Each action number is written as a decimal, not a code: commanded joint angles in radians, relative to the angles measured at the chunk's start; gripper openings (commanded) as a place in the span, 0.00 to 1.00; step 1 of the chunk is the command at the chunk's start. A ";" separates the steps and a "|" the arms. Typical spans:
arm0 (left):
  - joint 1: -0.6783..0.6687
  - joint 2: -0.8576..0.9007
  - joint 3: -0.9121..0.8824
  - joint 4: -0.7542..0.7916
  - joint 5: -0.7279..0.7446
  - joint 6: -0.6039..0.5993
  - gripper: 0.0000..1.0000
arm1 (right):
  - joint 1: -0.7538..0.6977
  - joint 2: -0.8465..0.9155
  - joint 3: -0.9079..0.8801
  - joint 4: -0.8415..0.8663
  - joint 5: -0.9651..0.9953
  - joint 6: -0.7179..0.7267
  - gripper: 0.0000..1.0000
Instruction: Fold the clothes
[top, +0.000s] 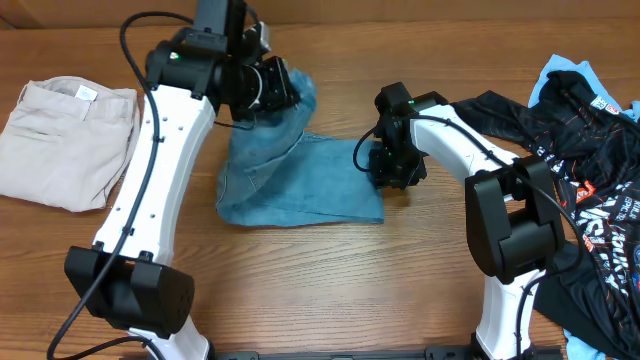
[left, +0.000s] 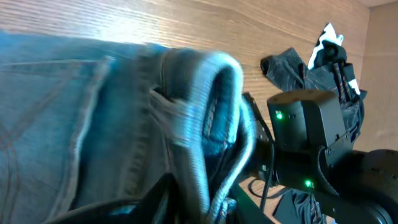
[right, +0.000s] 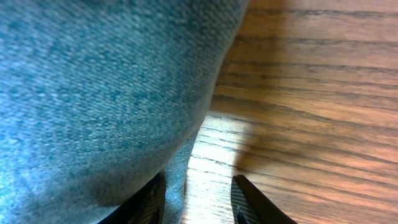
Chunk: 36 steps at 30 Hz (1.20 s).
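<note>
Overhead: the jeans (top: 310, 175) lie folded mid-table (top: 330, 280). The left gripper (top: 278, 85) pinches their twelve-o'clock edge, raised off the wood. The right gripper (top: 383, 165) sits at their three-o'clock edge. Beige trousers (top: 65, 140) at nine o'clock, black jersey (top: 590, 170) at three.

Left wrist: a thick denim hem bunched between the fingers.

Right wrist: jaws narrowly apart, bare wood between them, denim brushing the nine-o'clock finger, nothing gripped.

At the upper middle of the overhead view my left claw (top: 278, 85) is buried in bunched jeans (top: 300, 180) so I cannot tell its grip, the fingers (right: 252, 202) of my right claw (right: 199, 182) are cut off by its wrist view's bottom edge, and the black jersey (top: 590, 150) runs off the right edge.
</note>
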 joint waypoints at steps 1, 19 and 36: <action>-0.028 -0.045 0.031 0.011 0.005 -0.028 0.26 | 0.011 -0.028 -0.011 0.005 -0.037 0.008 0.39; -0.110 -0.047 0.033 0.113 0.010 -0.072 0.33 | 0.011 -0.028 -0.011 0.004 -0.037 0.008 0.39; -0.003 -0.035 0.019 -0.122 -0.375 0.007 0.45 | -0.024 -0.080 0.179 -0.220 -0.087 -0.008 0.43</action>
